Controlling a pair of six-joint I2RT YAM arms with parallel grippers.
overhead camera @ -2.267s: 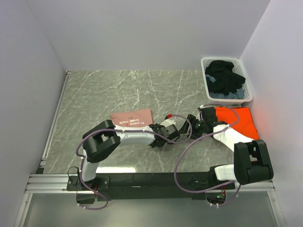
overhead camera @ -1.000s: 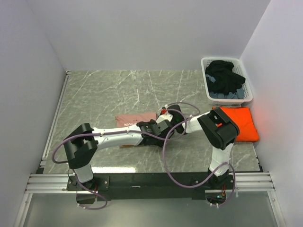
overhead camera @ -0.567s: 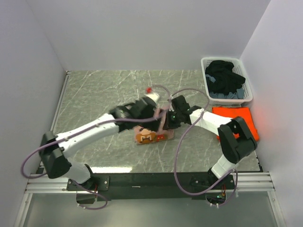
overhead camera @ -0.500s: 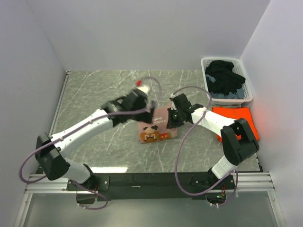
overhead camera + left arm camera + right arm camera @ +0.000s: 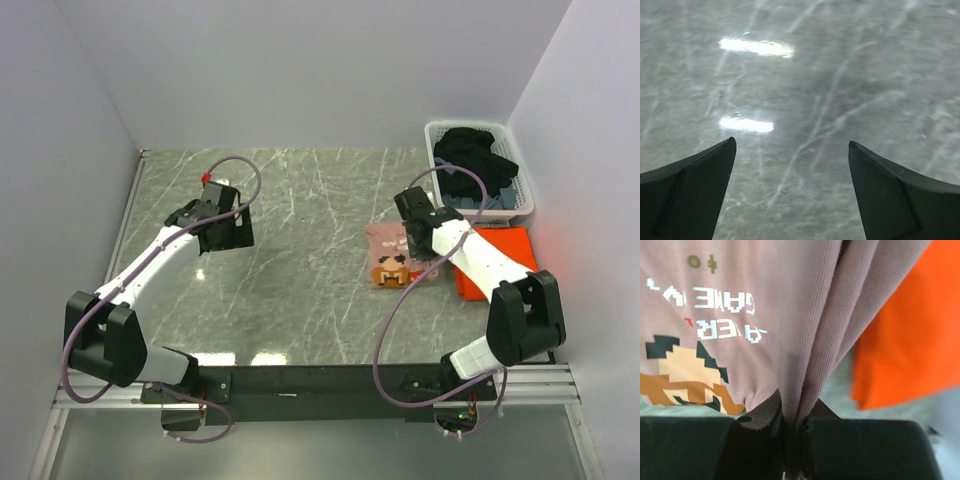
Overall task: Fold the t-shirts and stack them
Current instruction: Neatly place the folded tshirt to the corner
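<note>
A dusty-pink t-shirt with a pixel-art graphic and white lettering hangs folded from my right gripper, right of the table's middle. In the right wrist view that gripper is shut on bunched folds of the pink t-shirt. The orange t-shirt shows just beyond it. The orange t-shirt lies folded flat near the right wall, partly hidden by the right arm. My left gripper hovers over bare table at the far left. It is open and empty in the left wrist view.
A white laundry basket with dark clothes stands at the back right corner, just behind the orange t-shirt. Grey walls close in the marble table on three sides. Purple cables loop off both arms.
My left gripper has opened, let go of the pink t-shirt and swung to the far left. My right arm has carried the pink t-shirt rightward, close to the orange one.
</note>
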